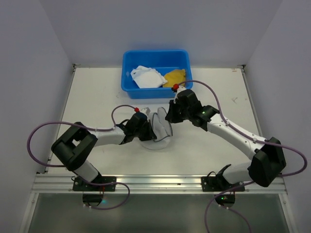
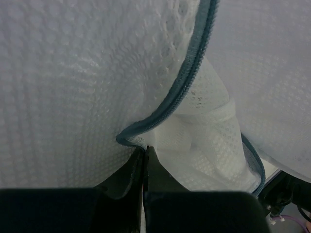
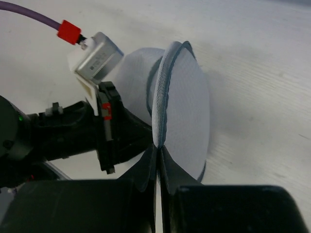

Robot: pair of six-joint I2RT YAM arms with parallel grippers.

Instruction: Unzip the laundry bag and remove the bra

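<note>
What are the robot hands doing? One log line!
left gripper: shut on laundry bag rim | right gripper: shut on bag rim | bag: upright

- A blue tub (image 1: 155, 53) is set at the far edge of the white table (image 1: 97, 97).
- A white cloth (image 1: 147, 76) is seen crumpled in the left part of the tub.
- A yellow thing (image 1: 174, 77) is tucked in the right part, just beside the white cloth.
- A metal rail (image 1: 160, 183) is fixed along the near edge of the table.
</note>
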